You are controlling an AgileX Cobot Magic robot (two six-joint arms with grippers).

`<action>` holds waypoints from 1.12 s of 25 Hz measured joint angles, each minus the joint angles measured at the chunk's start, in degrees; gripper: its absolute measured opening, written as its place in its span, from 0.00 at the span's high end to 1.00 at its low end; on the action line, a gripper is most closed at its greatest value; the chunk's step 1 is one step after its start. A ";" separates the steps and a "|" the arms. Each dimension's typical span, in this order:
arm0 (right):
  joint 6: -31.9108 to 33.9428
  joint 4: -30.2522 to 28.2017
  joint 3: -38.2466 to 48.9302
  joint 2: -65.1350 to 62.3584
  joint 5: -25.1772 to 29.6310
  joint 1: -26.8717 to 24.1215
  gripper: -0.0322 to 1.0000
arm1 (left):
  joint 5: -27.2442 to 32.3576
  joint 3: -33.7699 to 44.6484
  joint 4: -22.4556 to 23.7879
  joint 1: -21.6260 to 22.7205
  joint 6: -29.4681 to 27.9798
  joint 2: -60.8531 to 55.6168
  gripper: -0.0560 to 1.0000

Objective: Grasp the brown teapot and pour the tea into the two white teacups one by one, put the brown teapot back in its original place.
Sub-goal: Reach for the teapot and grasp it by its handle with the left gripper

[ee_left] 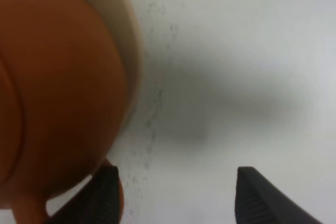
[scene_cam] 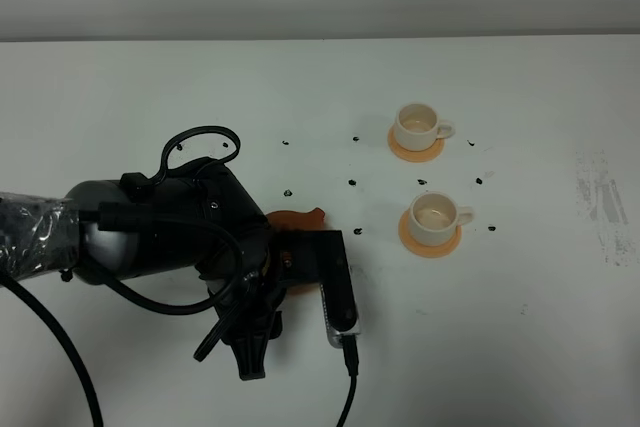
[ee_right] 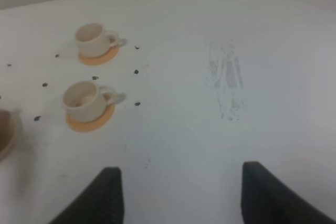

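Arm (scene_cam: 150,232) covers teapot (scene_cam: 298,217); left pincer (ee_left: 177,171), right pincer (ee_right: 181,169) both wide; teacups (scene_cam: 433,214) on coasters (scene_cam: 430,247).

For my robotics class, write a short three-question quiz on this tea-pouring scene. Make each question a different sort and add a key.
1. True or false: the far teacup and the near teacup each stand on an orange coaster.
2. Multiple choice: what shows between the tips of the right pincer? A) the teapot; B) bare table; C) a cup.
3. Fill in: in the high view, the ___ arm hides most of the brown teapot.
Key: 1 true; 2 B; 3 left.
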 joint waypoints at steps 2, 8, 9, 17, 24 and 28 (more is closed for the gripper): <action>0.00 0.00 0.00 0.00 0.00 -0.05 0.47 | 0.27 0.00 0.00 0.00 0.44 0.00 0.46; 0.00 0.00 0.00 0.00 0.00 -0.05 0.47 | 0.32 0.00 -1.23 0.00 1.45 -2.15 0.46; 0.00 0.00 0.00 0.00 0.00 -0.05 0.47 | 0.32 0.00 -1.35 -0.05 1.75 -2.39 0.46; 0.00 0.00 0.00 0.00 0.00 -0.05 0.47 | 1.00 0.00 -5.19 -3.31 2.36 -3.86 0.46; 0.00 0.00 0.00 0.00 0.00 -0.05 0.47 | 9.50 0.05 -7.05 -2.90 -18.13 -14.94 0.46; 0.00 0.00 0.00 0.00 0.00 -0.05 0.47 | 12.38 0.05 -1.77 0.99 -31.83 -19.43 0.46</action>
